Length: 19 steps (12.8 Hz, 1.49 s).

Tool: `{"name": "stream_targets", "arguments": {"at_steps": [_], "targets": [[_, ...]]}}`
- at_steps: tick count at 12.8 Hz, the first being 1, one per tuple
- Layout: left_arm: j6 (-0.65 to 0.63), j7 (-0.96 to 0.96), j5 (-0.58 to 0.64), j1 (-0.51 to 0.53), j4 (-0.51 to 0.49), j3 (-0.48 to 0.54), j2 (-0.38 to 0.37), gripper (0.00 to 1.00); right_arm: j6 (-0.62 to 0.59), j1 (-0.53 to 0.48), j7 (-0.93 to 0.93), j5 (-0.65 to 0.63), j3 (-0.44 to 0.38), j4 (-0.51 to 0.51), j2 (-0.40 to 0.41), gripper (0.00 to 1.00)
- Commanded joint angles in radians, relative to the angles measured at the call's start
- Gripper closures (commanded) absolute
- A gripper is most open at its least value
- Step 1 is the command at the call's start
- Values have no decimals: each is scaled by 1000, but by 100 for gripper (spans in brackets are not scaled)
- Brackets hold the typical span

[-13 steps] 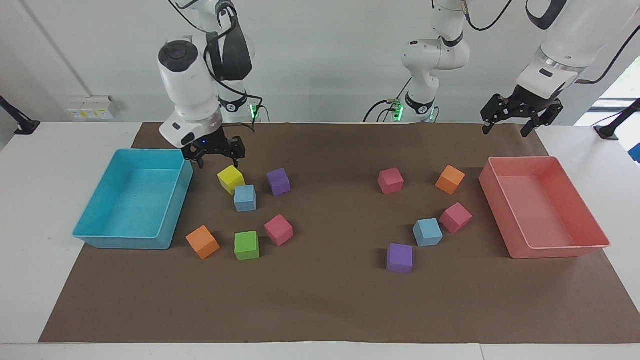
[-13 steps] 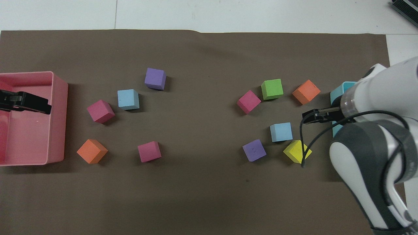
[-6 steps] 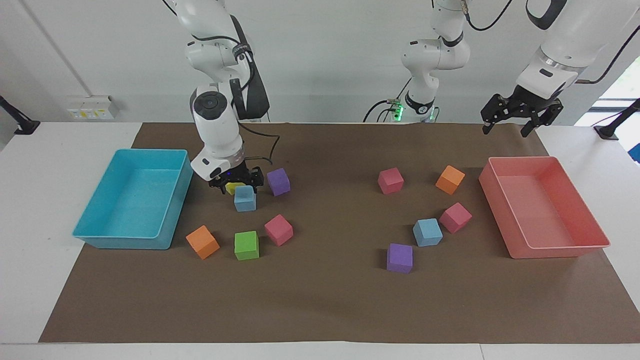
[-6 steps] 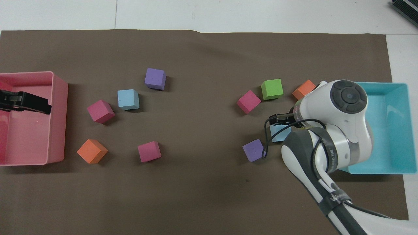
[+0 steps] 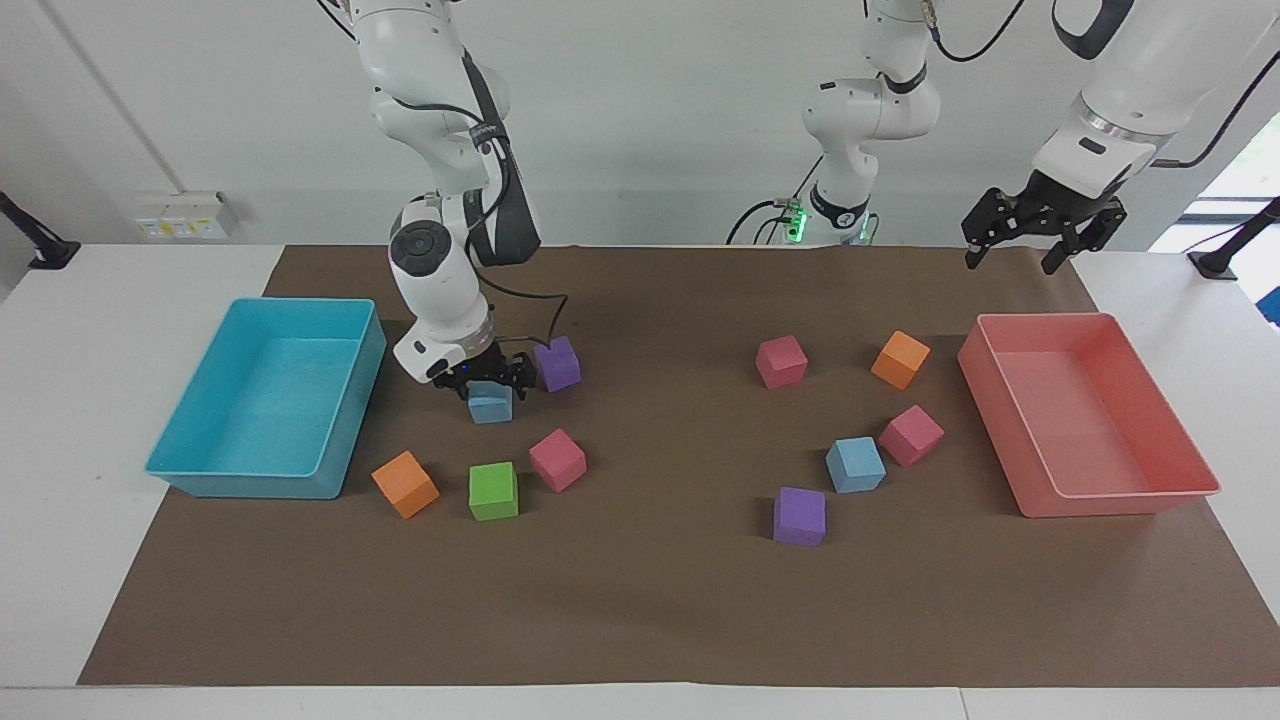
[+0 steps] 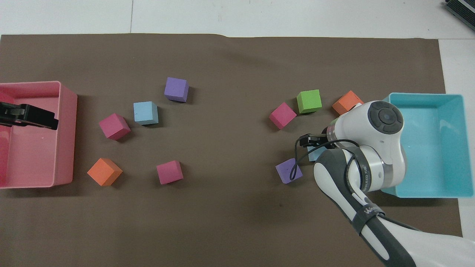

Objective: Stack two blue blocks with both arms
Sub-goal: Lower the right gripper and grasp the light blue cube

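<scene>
both arms: glossy white rounded link shells, joined by dark grey/black rings. right arm [image 5: 440,270] has a round dark grey cap with concentric rings on the wrist housing, a wide black padded band on the link above it, and a thin black cable looping loose beside the wrist. overhead, the same arm [image 6: 365,163] shows a dark grey forearm section with small white lettering, not readable. small blue cube beneath the right gripper [image 5: 488,378]. left arm [image 5: 1100,110] has a silver ring above the wrist and black cables trailing off it. left gripper [image 5: 1040,235]: black, angular, two-fingered. green light at the base of the white arm in the middle.
</scene>
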Motion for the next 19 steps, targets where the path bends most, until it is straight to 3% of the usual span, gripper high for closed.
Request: {"name": "stream_targets", "arguments": {"at_steps": [1,15,16,18,19], "targets": [[-14,3,-6,16,11,-9,-5,0,20,-11,2,15,6,-26,-12,0],[-2,3,-11,1,-8,-18,-16,0,118,-11,31,15,4,-88,33,0],[0,3,-9,1,-8,-18,-16,0,118,-11,34,15,4,-88,33,26],[2,3,-6,4,-8,-18,-16,0,124,-10,93,16,4,-88,31,100],[3,3,-6,7,-8,-18,-16,0,125,-2,132,15,6,-88,31,100]]}}
